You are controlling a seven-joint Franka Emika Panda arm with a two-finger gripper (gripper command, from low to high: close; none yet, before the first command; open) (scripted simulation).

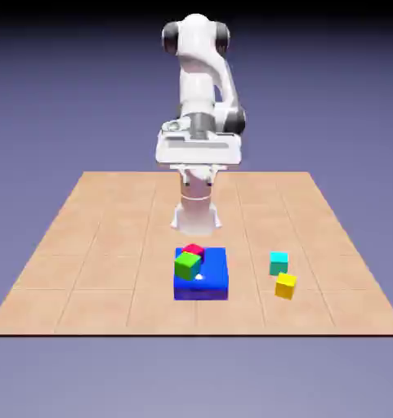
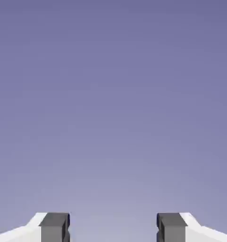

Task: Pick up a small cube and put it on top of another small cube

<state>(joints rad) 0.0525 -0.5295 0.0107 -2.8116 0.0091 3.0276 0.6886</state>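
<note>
The worktop spreads out in front of me, and my arm stands folded over its far edge in the exterior view. Nearer that camera sits the broad blue block, forward of my hand and lower. My hand is up close to my own base, fingers parted, with nothing between them; the hand view gives me only backdrop, so I judge that it points outward rather than down.

The small cubes all lie ahead of and below me. The green cube and the red cube are at the blue block, almost straight out, the red behind the green; whether they touch I can't tell. The cyan cube and the yellow cube lie off to the exterior view's right, the yellow farther out. Whichever I'm meant to lift, I'd need to reach forward, tip my hand downward and descend.
</note>
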